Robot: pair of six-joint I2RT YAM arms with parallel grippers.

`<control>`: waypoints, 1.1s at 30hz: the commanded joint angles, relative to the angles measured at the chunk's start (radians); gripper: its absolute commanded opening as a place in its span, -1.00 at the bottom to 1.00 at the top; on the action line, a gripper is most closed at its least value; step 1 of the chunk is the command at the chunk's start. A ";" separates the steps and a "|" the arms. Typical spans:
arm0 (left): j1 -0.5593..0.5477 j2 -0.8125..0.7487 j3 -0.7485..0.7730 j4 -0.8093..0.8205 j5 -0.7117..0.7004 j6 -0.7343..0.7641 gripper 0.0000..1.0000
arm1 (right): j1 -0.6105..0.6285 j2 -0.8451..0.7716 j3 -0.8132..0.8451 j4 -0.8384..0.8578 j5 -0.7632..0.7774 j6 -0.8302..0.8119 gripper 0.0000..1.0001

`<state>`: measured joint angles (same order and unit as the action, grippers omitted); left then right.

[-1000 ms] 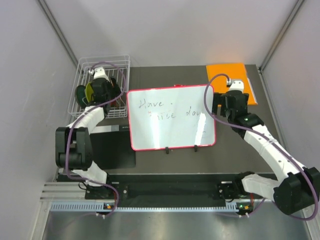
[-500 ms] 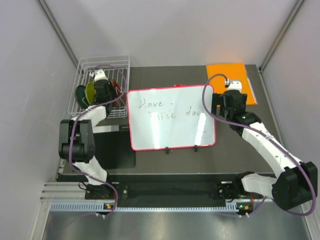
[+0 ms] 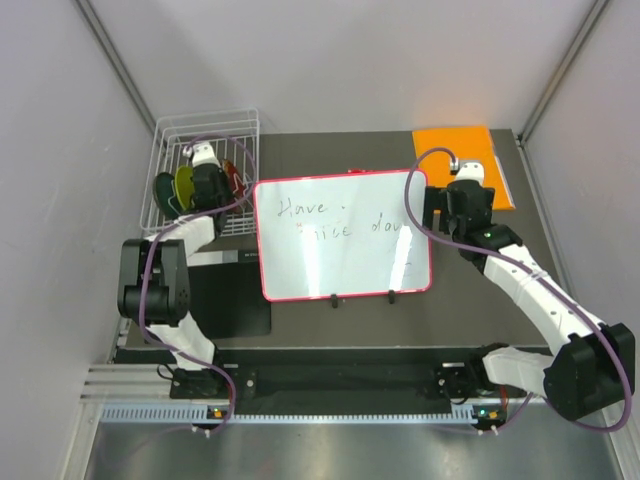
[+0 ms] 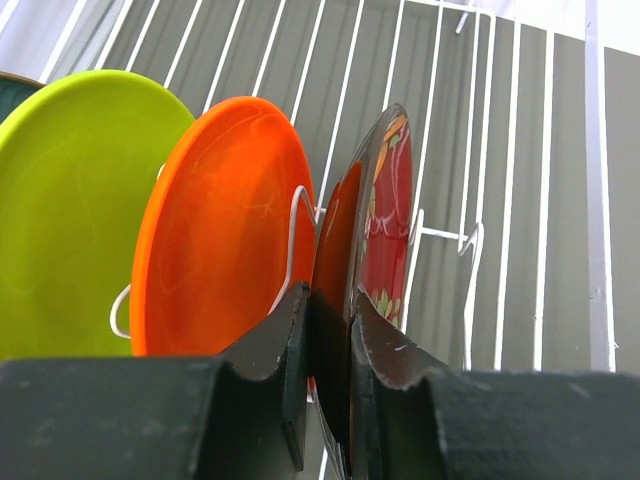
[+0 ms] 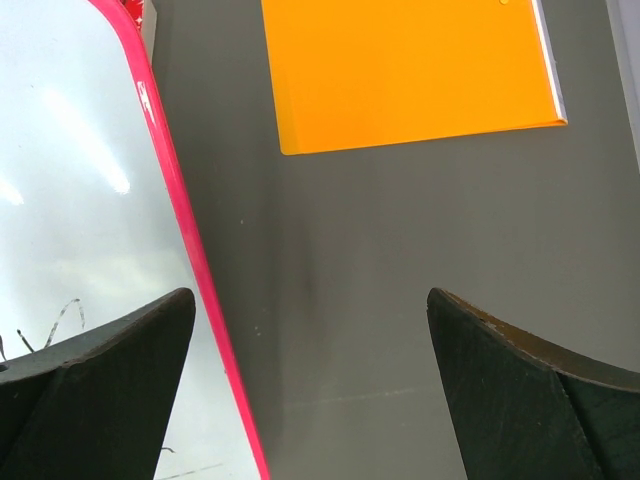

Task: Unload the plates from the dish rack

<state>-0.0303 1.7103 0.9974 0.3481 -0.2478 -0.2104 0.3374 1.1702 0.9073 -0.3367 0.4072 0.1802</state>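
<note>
- Pinching the red plate (image 4: 385,230) by its rim: left gripper (image 4: 330,300) is narrowed to a slit, fingers (image 4: 265,350) on either face, so the plate is clamped edge-on.
- Red plate stands on edge in the rack (image 3: 236,226), end slot. Prob picked first since one side is open, so less to bump.
- Orange plate (image 4: 225,220) is just beside it, v. close to the inner finger. Lime plate (image 4: 70,200) comes next; teal plate (image 4: 12,90) is only a sliver at far left of the wrist view.
- All 4 are upright in their slots, so none is out yet. Looks like plate 1 of 4, grip stage.
- Rack sits at the table's (image 5: 350,250) far-left corner, just beside the whiteboard (image 5: 80,200).
- Next prob needs a straight lift along the plate's own plane to clear wires & tall sides. A tilt could snag the rack or knock orange over.
- Right gripper (image 5: 310,295) is spread wide w/ nothing in it, above bare table btwn whiteboard edge & orange sheet (image 5: 400,70). Prob parked clear of the left arm's work.
</note>
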 commanded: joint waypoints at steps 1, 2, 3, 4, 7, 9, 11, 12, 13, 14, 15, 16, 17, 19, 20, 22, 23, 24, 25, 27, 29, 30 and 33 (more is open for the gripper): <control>-0.019 -0.054 -0.022 0.017 -0.117 -0.004 -1.00 | -0.006 0.002 0.001 0.016 0.027 0.018 0.99; -0.026 -0.064 -0.011 0.012 -0.139 0.018 -1.00 | -0.006 0.000 0.001 0.015 0.028 0.019 0.99; -0.029 -0.083 0.000 -0.001 -0.155 0.028 -1.00 | -0.008 -0.001 0.001 0.013 0.028 0.021 0.99; -0.033 -0.093 0.021 -0.024 -0.189 0.045 -1.00 | -0.008 -0.003 0.001 0.013 0.027 0.024 0.99; -0.046 -0.141 0.052 -0.046 -0.240 0.086 -1.00 | -0.006 -0.014 0.002 0.002 0.028 0.028 1.00; -0.051 -0.172 0.075 -0.073 -0.261 0.091 -1.00 | -0.008 -0.024 0.001 -0.002 0.028 0.031 0.99; -0.052 -0.204 0.101 -0.098 -0.272 0.091 -1.00 | -0.008 -0.030 0.001 -0.007 0.031 0.036 0.99; -0.054 -0.216 0.106 -0.101 -0.272 0.097 -1.00 | -0.006 -0.040 0.002 -0.012 0.030 0.036 0.99; -0.057 -0.228 0.112 -0.098 -0.274 0.111 -1.00 | -0.006 -0.041 0.002 -0.015 0.031 0.036 0.99; -0.059 -0.245 0.116 -0.107 -0.280 0.115 -1.00 | -0.008 -0.047 0.002 -0.018 0.031 0.038 0.99; -0.059 -0.253 0.122 -0.115 -0.284 0.117 -1.00 | -0.008 -0.059 -0.001 -0.021 0.031 0.039 0.99; -0.059 -0.262 0.132 -0.121 -0.285 0.118 -1.00 | -0.008 -0.066 -0.002 -0.024 0.033 0.039 1.00; -0.059 -0.284 0.135 -0.141 -0.278 0.114 -1.00 | -0.008 -0.072 -0.002 -0.027 0.032 0.044 0.99; -0.062 -0.310 0.136 -0.152 -0.260 0.085 -1.00 | -0.008 -0.090 -0.005 -0.031 0.028 0.050 0.99; -0.062 -0.342 0.136 -0.164 -0.239 0.065 -1.00 | -0.008 -0.099 -0.007 -0.033 0.022 0.051 0.99; -0.062 -0.373 0.129 -0.217 -0.210 -0.001 -1.00 | -0.008 -0.119 -0.007 -0.032 -0.023 0.056 0.99; -0.060 -0.400 0.130 -0.248 -0.193 -0.033 -1.00 | -0.008 -0.129 -0.007 -0.028 -0.045 0.059 0.99; -0.062 -0.417 0.127 -0.286 -0.124 -0.061 -1.00 | -0.006 -0.145 -0.004 -0.028 -0.073 0.065 0.99; -0.062 -0.438 0.107 -0.326 -0.084 -0.119 -1.00 | -0.006 -0.153 -0.002 -0.019 -0.137 0.076 0.99; -0.062 -0.515 0.074 -0.342 0.040 -0.174 -1.00 | -0.003 -0.188 -0.001 -0.006 -0.204 0.094 0.99; -0.062 -0.602 0.026 -0.343 0.111 -0.245 -1.00 | -0.001 -0.213 -0.010 0.034 -0.292 0.125 0.99; -0.063 -0.632 0.021 -0.377 0.129 -0.260 -1.00 | 0.005 -0.237 -0.021 0.047 -0.315 0.134 0.99; -0.065 -0.734 0.015 -0.435 0.185 -0.296 -1.00 | 0.018 -0.270 -0.050 0.090 -0.396 0.159 0.99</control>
<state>-0.0925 1.1191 1.0054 -0.0761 -0.1989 -0.3916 0.3389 0.9592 0.8883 -0.3424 0.1673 0.2855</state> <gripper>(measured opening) 0.206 0.996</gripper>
